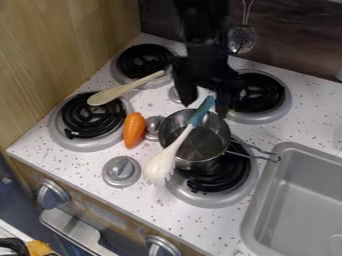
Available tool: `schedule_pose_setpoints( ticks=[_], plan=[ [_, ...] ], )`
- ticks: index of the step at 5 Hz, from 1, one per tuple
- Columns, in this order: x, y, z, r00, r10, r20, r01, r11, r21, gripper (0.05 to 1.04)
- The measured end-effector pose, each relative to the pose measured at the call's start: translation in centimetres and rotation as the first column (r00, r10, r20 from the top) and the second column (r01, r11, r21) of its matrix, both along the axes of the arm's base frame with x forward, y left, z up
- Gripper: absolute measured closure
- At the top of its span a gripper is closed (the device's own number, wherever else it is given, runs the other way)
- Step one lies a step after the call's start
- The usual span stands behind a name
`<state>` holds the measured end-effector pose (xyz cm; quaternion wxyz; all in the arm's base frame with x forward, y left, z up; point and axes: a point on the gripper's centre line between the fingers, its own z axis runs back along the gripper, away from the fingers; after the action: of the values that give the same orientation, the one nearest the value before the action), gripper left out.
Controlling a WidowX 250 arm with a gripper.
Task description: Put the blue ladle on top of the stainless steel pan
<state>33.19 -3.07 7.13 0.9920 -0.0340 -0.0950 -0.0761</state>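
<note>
Jaws apart, gripper (pixel 206 108) above far rim of steel pan (pixel 198 145); blue-handled ladle (pixel 180 142) slanting across pan, pale head out past near edge; carrot (pixel 134 130) near pan, wooden spoon (pixel 123 91) farther off

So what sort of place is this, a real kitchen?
A kitchen of some kind, quite possibly a toy one: the white top has coil burners, a grey sink and control knobs along the front.
</note>
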Motion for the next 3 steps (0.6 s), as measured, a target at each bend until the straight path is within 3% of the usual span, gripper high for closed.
schedule_pose_setpoints(
  ticks=[1, 2, 3],
  plan=[
    [0.5, 0.4, 0.2, 0.999, -0.035, 0.025, 0.035, 0.999, 0.020, 0.083],
    [0.8, 2.3, 0.5, 0.998, -0.054, 0.039, 0.052, 0.997, 0.055, 0.083],
    [1.3, 4.8, 1.1, 0.992, -0.100, 0.083, 0.092, 0.991, 0.097, 0.083]
  ],
)
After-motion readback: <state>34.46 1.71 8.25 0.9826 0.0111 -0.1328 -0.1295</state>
